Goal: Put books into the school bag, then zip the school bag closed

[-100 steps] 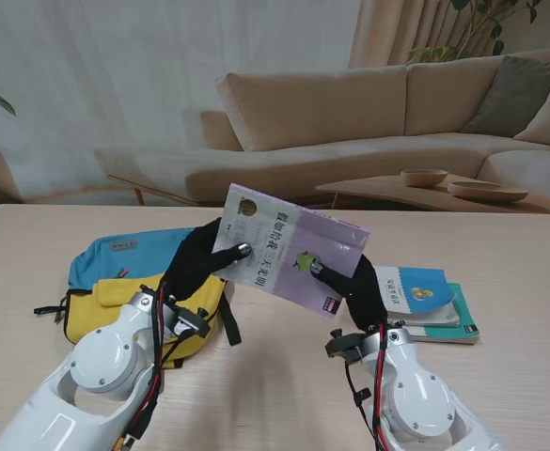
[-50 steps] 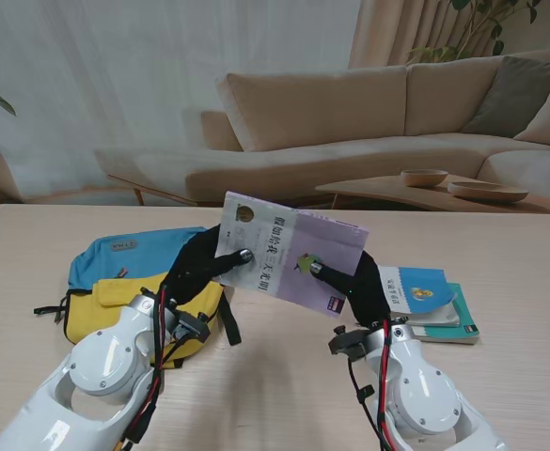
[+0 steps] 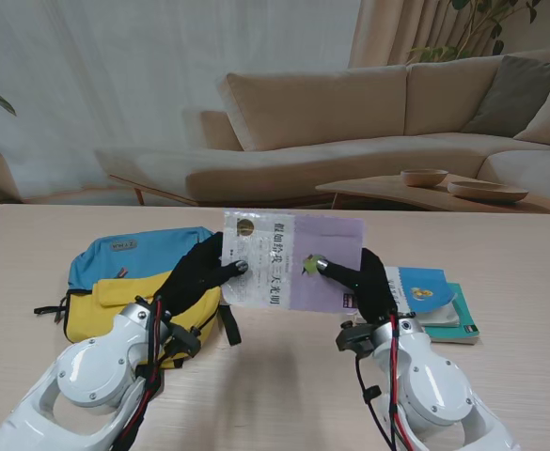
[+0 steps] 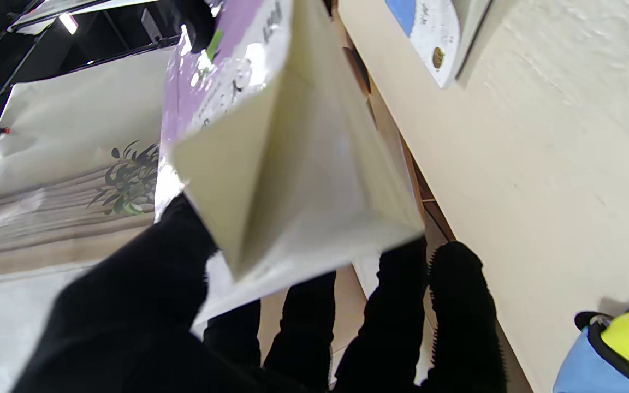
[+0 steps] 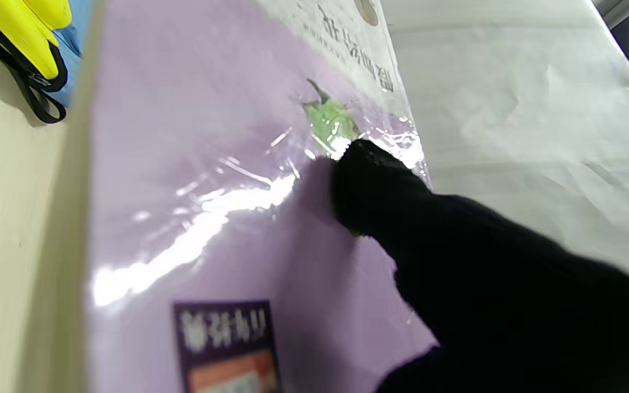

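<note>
Purple book [image 3: 293, 260] has levelled out since a second ago, clamped between left hand [image 3: 202, 272] and right hand [image 3: 364, 279]. Next, by my read: let go with left hand, keep hold with right hand.

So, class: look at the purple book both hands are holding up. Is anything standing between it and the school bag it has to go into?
No object stands between them. The purple book, pinched by the left hand and right hand, hangs just right of the school bag, bare table beneath. Whether the bag's opening is unzipped cannot be told.
</note>
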